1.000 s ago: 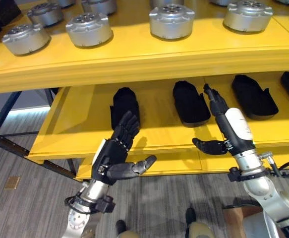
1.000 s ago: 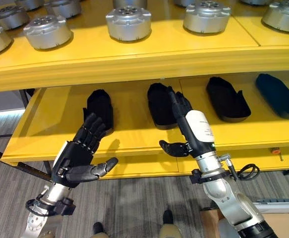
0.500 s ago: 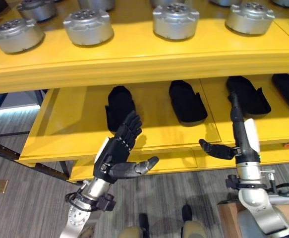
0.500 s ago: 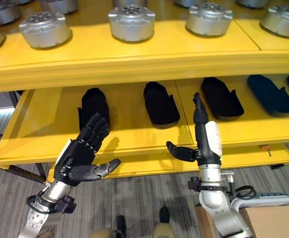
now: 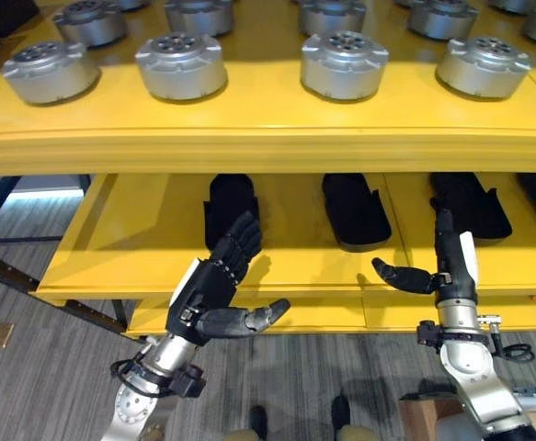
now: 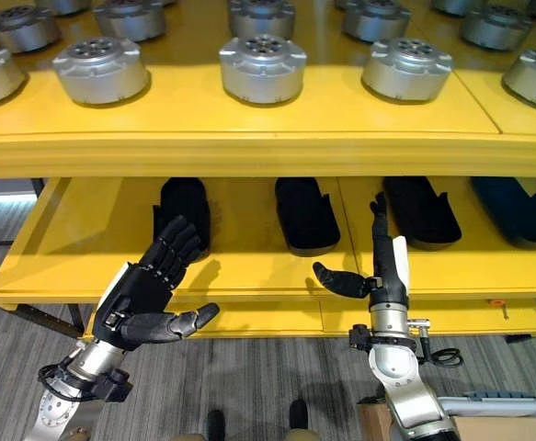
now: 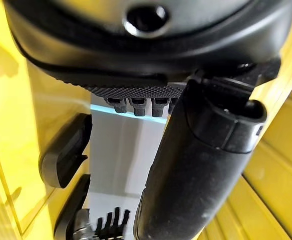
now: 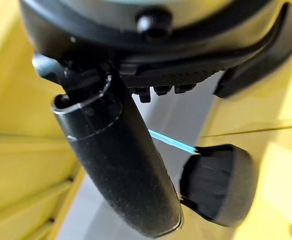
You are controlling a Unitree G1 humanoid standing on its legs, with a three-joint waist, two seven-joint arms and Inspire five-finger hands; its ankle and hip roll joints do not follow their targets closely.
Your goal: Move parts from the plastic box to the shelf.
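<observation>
Several silver round metal parts (image 5: pixel 345 65) stand in rows on the upper yellow shelf (image 5: pixel 249 138). Several black moulded parts (image 5: pixel 355 209) lie on the lower yellow shelf (image 5: pixel 148 248). My left hand (image 5: pixel 214 289) hovers open and empty in front of the lower shelf, below one black part (image 5: pixel 229 204). My right hand (image 5: pixel 451 266) is open too, fingers straight up and thumb out to the side, in front of another black part (image 5: pixel 470 202). Each wrist view looks past an outstretched thumb (image 7: pixel 201 165) (image 8: pixel 120 160) at yellow shelving and black parts.
Grey striped carpet (image 5: pixel 47 386) lies below the shelf. A dark metal frame (image 5: pixel 10 266) stands at the left beside the shelf. A cardboard box corner (image 5: pixel 415 418) sits at the lower right by my right arm.
The camera has tilted, showing more of the upper shelf. My right hand has drawn back slightly from the lower shelf and stands more upright. My left hand holds about the same pose.
</observation>
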